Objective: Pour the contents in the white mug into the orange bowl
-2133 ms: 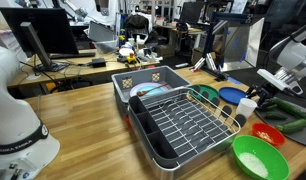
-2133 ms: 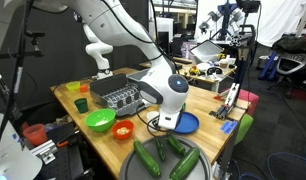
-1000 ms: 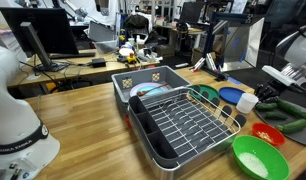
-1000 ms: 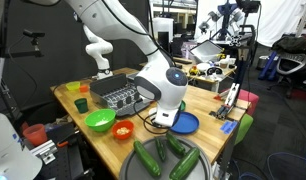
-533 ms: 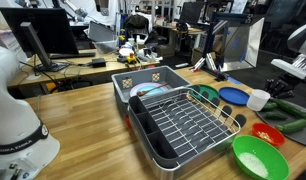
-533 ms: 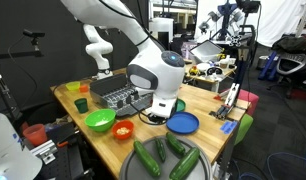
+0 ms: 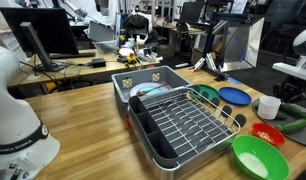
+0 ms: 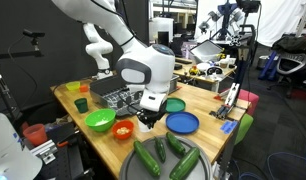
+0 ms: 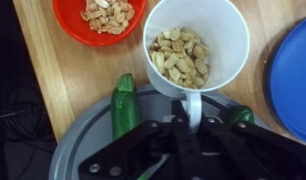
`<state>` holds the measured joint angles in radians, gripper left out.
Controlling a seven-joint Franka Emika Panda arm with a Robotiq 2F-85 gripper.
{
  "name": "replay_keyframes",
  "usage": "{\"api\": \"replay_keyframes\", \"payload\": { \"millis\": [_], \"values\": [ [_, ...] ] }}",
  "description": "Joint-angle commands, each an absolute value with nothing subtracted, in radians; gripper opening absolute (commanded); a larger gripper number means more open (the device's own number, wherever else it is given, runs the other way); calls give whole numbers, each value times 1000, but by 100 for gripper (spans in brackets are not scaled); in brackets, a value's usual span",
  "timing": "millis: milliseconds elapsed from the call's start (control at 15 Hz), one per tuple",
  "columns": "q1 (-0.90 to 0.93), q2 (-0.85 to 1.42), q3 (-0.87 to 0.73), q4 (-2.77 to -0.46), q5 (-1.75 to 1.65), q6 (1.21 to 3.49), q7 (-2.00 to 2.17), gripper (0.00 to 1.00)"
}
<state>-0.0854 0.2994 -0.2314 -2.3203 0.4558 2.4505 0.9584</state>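
white mug [image 9: 199, 42] moved toward orange bowl [image 9: 98, 20], handle clamped in end effector [image 9: 190, 108].

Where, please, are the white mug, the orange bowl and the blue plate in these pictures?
white mug [image 9: 215, 25]: wrist view, on its bare inner wall.
orange bowl [image 9: 67, 20]: wrist view, on its bare inner wall near the rim.
blue plate [image 9: 293, 80]: wrist view, on its bare flat face.

The arm [image 8: 143, 68] is glossy white, with fat rounded joints and dark seams between the segments. Its bulbous base [image 7: 15, 105] wears a black band with small pale lettering. The end effector [image 9: 191, 128] is matte black — all angular linkage bars.
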Motion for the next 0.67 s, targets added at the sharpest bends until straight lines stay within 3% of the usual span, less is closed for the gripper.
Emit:
{"api": "replay_keyframes", "payload": {
  "millis": [0,600],
  "values": [
    [-60,237,-246,-2391,325,2483,1086,2],
    [-58,106,-234,-2502,-3,2495,1324,2]
  ]
}}
